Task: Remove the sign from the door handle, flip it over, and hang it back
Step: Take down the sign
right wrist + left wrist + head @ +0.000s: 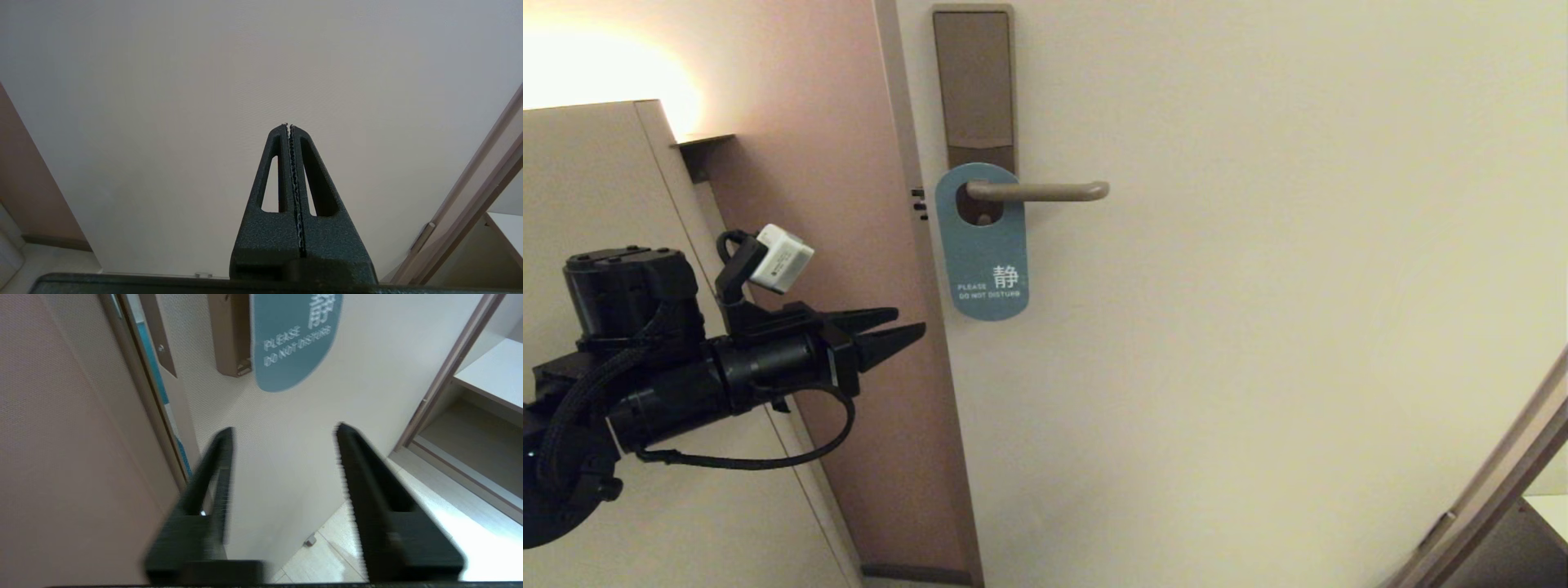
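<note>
**Sign hanging blue side out, arm not yet on it**

From where I stand, the sign (982,245) hangs on the door handle (1039,191), its oval hole looped over the lever close to the brown lock plate (974,82). The teal-blue "DO NOT DISTURB" face is turned into the room and lies flat against the pale door (1258,327).

The left gripper (907,325) is raised beside the door's edge, below and to the left of the sign, apart from it. Its fingers are spread wide with nothing between them, and in the left wrist view the sign's rounded lower end (292,347) sits ahead of the open gap. The right gripper (288,125) is out of the head view; its own camera shows the fingers pressed together, empty, facing bare door.

I can't say from this alone whether the sign is at its starting face or freshly flipped. With the open gripper pointed towards it, I'd guess the lift-off, turn and rehang all remain.
</note>
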